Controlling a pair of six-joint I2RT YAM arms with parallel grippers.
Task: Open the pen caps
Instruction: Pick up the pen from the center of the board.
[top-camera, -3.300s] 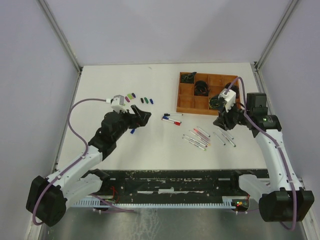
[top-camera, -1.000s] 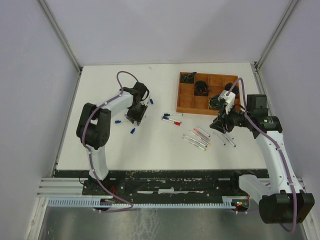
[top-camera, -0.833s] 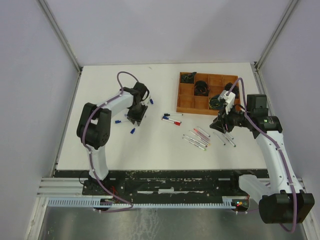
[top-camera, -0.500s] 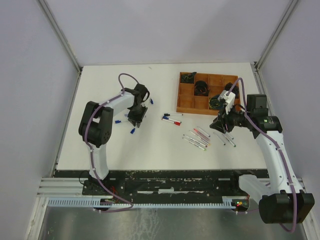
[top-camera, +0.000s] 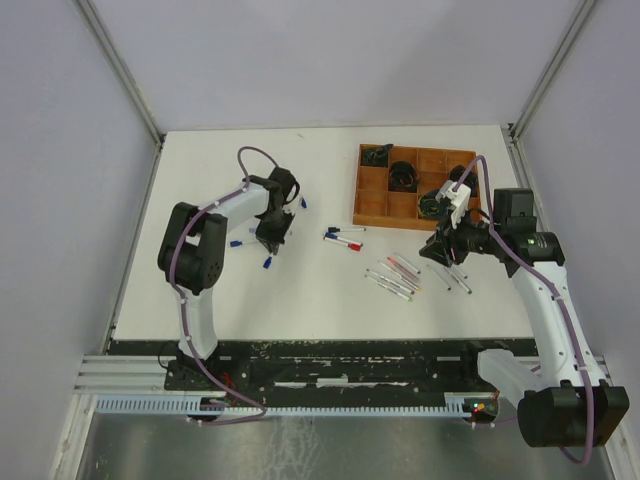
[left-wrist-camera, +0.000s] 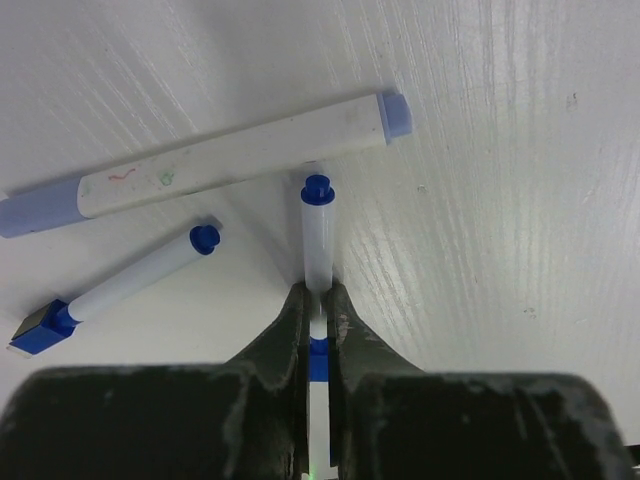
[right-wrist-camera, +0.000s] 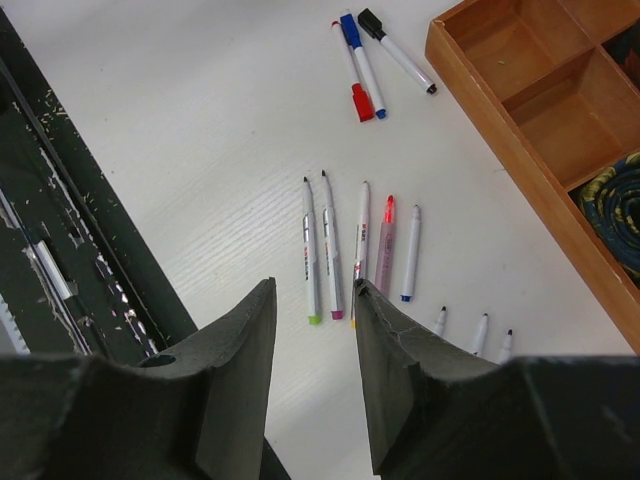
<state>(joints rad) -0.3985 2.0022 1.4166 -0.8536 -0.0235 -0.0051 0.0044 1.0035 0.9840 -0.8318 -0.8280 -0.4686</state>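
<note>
The step in hand is judged to be the taking up of one capped pen by the left arm. The left gripper is closed tight on a slim blue-ended pen, which is clamped between the fingers close to its near end. A blue piece is seen in the slit behind the grip and a blue collar at the far tip; which of these is the cap cannot be told. The barrel points straight away from the wrist, low over the tabletop. Just beyond its tip a thicker pale-blue pen is laid crosswise, and a short blue pen lies apart on the left.

A release of the pen by the left gripper and a closing of the right gripper are judged to be called for next. The right gripper is held half open with nothing in it, over a row of pens toward the near right edge, well apart from the left arm. Farther off, three pens lie just beside the brown tray at the far right corner.
</note>
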